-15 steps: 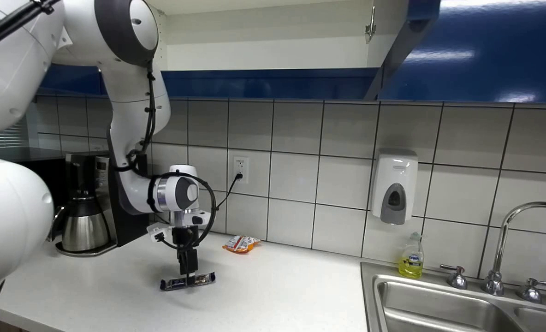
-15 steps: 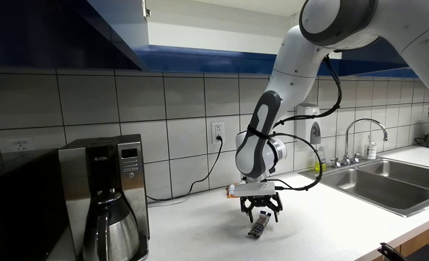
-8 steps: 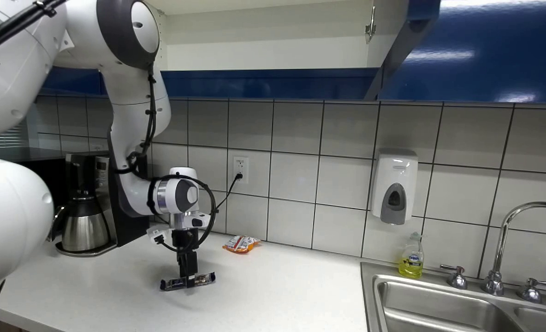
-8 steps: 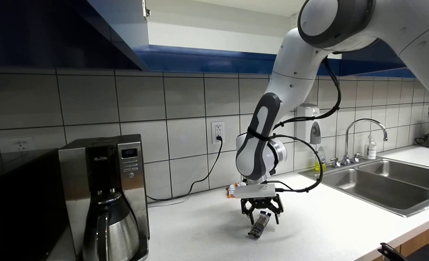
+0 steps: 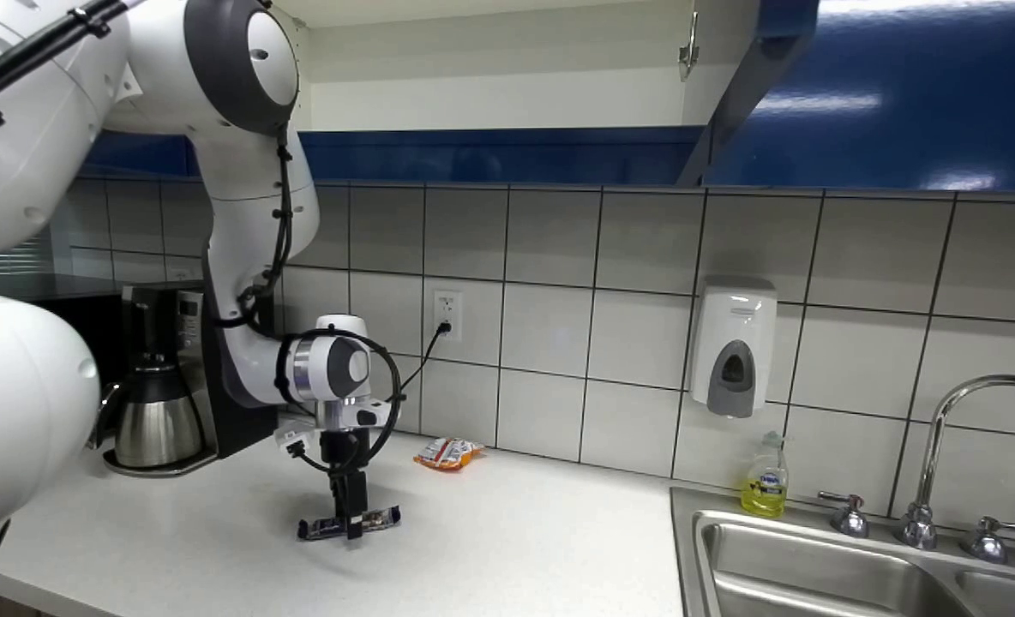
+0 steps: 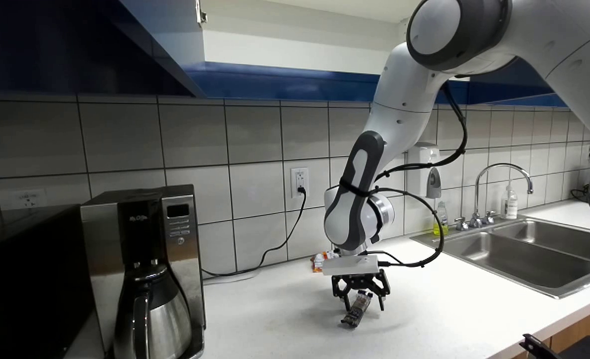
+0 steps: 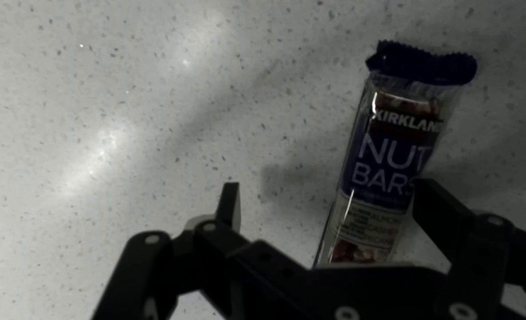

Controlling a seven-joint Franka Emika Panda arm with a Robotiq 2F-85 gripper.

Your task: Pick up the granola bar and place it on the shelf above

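The granola bar, a slim dark wrapped bar, lies flat on the white countertop in both exterior views (image 5: 381,519) (image 6: 358,309). In the wrist view the bar (image 7: 378,164) shows its label, tilted, with its lower end hidden by the gripper. My gripper (image 7: 327,182) is open with a finger on either side of the bar. The right finger overlaps the bar's right edge in view; whether it touches, I cannot tell. The left finger stands apart from it. The fingertips are low by the counter in both exterior views (image 5: 354,530) (image 6: 365,307). The shelf's top surface is hidden inside the open white-lined cupboard (image 5: 499,98).
A blue cupboard edge (image 5: 499,156) runs above the counter, with an open blue door (image 5: 902,94) at the right. An orange packet (image 5: 448,453) lies near the tiled wall. A coffee maker (image 6: 143,269) and a sink (image 6: 519,254) flank the work area.
My gripper has moved slightly down, so its fingertips are now lower beside the bar. The fingers stay open and the bar has not moved.
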